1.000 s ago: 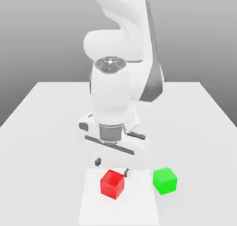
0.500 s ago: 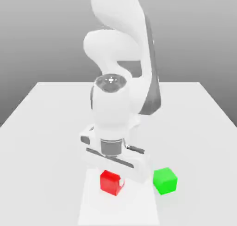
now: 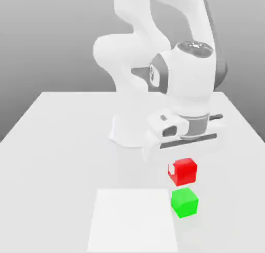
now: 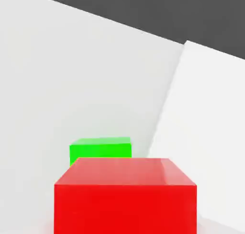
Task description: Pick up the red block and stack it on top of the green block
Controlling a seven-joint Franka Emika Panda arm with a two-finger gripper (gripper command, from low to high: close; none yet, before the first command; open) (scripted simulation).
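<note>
since the earlier frame we had closed our gripper [image 3: 182,166] on the small matte red cube [image 3: 183,172], lifted it off the table [image 3: 57,143] and carried it above the small matte green cube [image 3: 185,203], so lowering seemed next.

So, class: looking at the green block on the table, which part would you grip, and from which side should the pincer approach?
Grip the green block across two opposite upright faces, coming straight down from above. It is a plain cube sitting flat on the table, so its sides are parallel and even. The red block hangs just above it in the shut pincer, so that would have to move aside first.
</note>
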